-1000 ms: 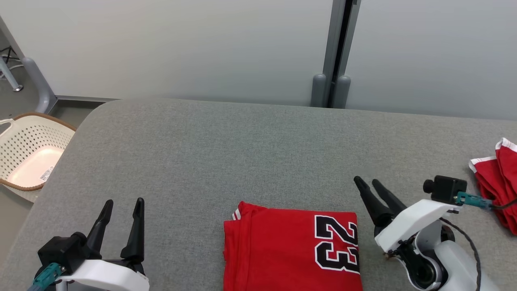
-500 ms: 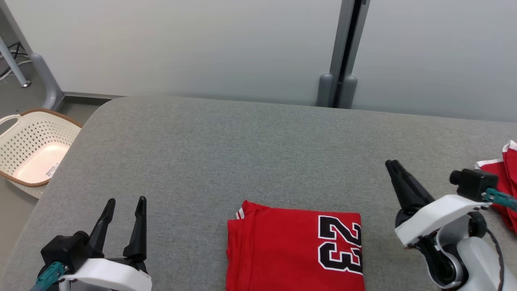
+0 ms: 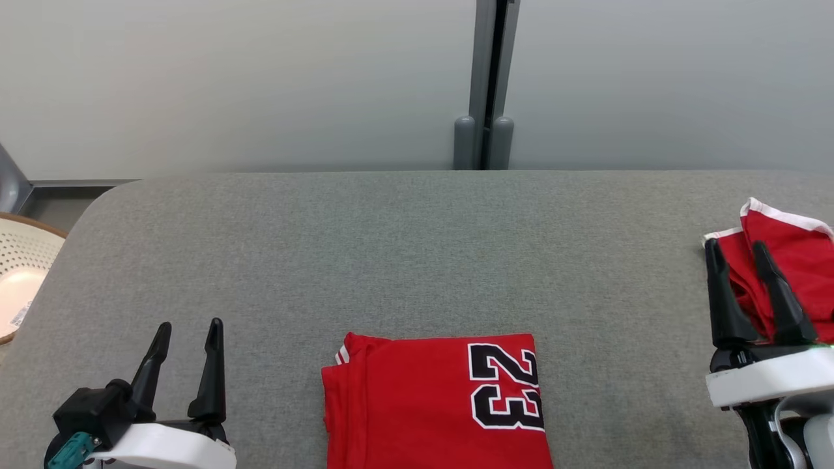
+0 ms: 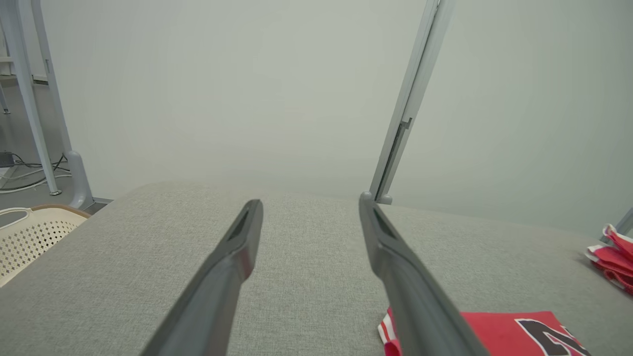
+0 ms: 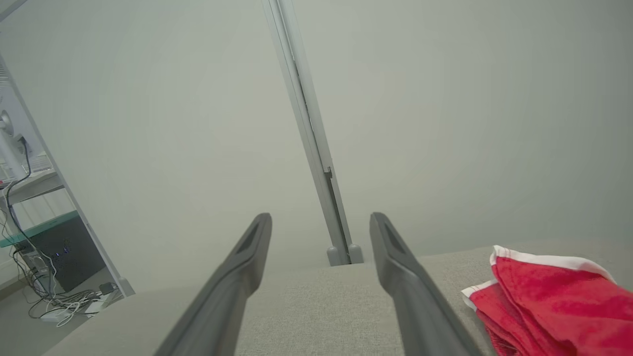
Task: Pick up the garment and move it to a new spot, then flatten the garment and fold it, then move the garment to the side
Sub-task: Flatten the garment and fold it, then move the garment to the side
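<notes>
At six o'clock on the bench point(image 3: 391, 247) the jersey point(image 3: 404, 404) lies folded — only the move aside seems left — with left gripper point(image 3: 189, 324) and right gripper point(image 3: 735, 245) empty, jaws wide.

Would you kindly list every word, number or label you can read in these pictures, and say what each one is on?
"23": black numerals outlined in white, on the folded red jersey, lying sideways in the head view.
White sticker inside the basket: its print is too small to read.
Crumpled red garment: no text visible on it.
</notes>
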Controlling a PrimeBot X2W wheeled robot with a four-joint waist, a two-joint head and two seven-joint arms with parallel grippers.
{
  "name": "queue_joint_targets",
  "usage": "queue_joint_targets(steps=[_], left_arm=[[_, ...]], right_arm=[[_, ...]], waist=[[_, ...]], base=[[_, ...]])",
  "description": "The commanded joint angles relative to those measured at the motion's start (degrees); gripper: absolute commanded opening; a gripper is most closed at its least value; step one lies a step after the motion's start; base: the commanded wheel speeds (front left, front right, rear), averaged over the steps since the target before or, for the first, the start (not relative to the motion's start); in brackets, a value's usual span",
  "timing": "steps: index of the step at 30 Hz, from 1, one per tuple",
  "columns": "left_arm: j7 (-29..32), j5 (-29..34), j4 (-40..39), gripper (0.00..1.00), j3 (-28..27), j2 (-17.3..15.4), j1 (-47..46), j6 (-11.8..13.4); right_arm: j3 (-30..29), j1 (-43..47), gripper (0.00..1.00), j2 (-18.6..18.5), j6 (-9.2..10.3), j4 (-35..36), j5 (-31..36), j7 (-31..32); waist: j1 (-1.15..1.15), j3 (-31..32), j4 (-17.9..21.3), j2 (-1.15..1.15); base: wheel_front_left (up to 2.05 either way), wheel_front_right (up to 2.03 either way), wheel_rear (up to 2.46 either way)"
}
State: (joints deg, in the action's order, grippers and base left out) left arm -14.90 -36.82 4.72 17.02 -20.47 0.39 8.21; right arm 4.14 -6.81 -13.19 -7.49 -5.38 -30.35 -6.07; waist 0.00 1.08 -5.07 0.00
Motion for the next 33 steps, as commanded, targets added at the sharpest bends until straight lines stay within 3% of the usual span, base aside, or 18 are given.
queue_joint_targets(steps=[1,11,21,26,33], left_arm=[[-0.26,0.90,-0.17,1.00,-0.61,0.09,0.26,0.44],[-0.29,4.61,-1.10,1.00,-3.84,1.69,1.95,0.27],[-0.31,7.18,-0.79,1.00,-5.34,3.35,2.73,-1.00],[-0.31,7.83,-0.54,1.00,-5.39,3.73,2.73,-1.41],[0.02,8.42,0.20,1.00,-4.01,3.95,1.13,-1.83]], right_arm=[[-0.90,1.20,1.00,0.32,0.00,-0.06,1.21,-1.02],[-1.60,4.29,1.00,2.29,0.00,-3.26,6.74,-2.10],[0.53,3.36,1.00,2.54,0.00,-4.15,5.95,0.00],[4.93,1.81,1.00,3.61,0.00,-6.94,2.86,6.97],[8.82,-3.37,1.00,6.03,0.00,-14.82,-0.71,19.80]], waist=[[0.00,-0.09,0.95,0.00],[0.00,-0.20,3.69,0.00],[0.00,0.28,4.27,0.00],[0.00,-0.05,2.80,0.00],[0.00,-0.54,-2.26,0.00]], base=[[0.00,0.00,0.00],[0.00,0.00,0.00],[0.00,0.00,0.00],[0.00,0.00,0.00],[0.00,0.00,0.00]])
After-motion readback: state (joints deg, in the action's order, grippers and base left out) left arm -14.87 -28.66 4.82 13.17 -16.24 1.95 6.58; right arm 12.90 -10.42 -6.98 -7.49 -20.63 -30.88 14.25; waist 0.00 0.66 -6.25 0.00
